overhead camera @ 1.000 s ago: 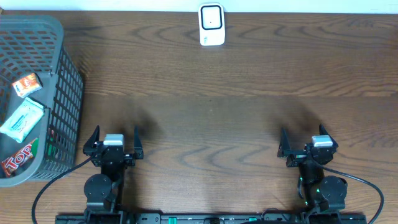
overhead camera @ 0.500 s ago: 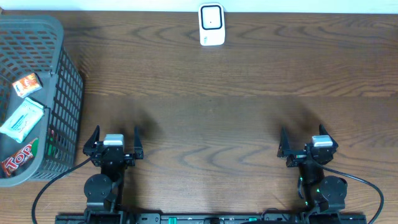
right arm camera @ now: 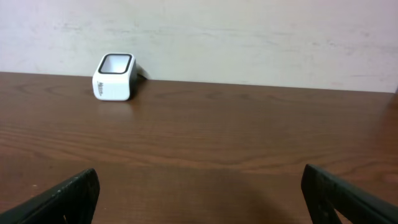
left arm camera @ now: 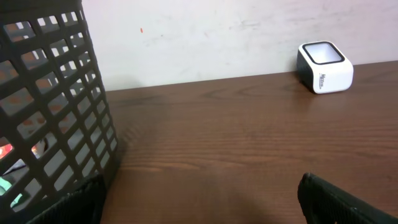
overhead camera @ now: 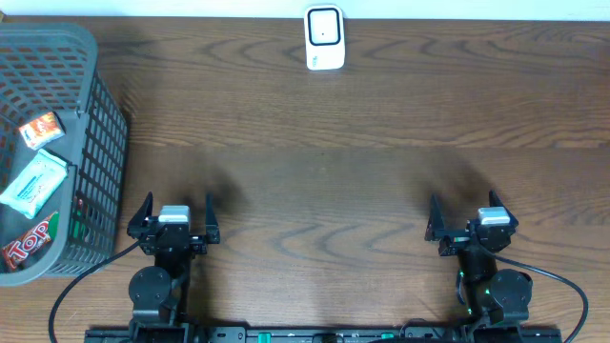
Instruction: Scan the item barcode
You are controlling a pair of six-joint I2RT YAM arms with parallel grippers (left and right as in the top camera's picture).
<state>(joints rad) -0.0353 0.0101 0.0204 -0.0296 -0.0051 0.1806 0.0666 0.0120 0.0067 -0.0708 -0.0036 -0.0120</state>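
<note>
- As far as I can judge, nothing of the task is done: no item has been lifted, and none is in front of the scanner (overhead camera: 324, 38).
- The left end effector (overhead camera: 178, 208) is raised over the near edge of the counter (overhead camera: 324, 162). Its fingers are spread wide apart, and the left wrist view shows only bare wood in the gap.
- The right end effector (overhead camera: 464, 211) sits the same way, with its fingers wide apart and nothing held.
- The things to scan lie in the grey basket (overhead camera: 103, 133). It stands just to the left of the left end effector and reaches ahead of it, well apart from the right one.
- Inside are a red packet (overhead camera: 24, 243) nearest the left end effector, a white packet (overhead camera: 36, 181) beyond it, and a small orange packet (overhead camera: 41, 129) farthest ahead.
- No barcode can be made out on any of them.
- The scanner stands at the far edge of the counter, well ahead of both end effectors. It is ahead and to the right of the left one, and ahead and to the left of the right one, with nothing near it.
- Every step seems to be left: reach into the basket, close on one item, carry it forward to the scanner, and turn its barcode side to the scanner's window.
- The left end effector looks the better placed for the pick, though it would have to clear the basket's wall first.
</note>
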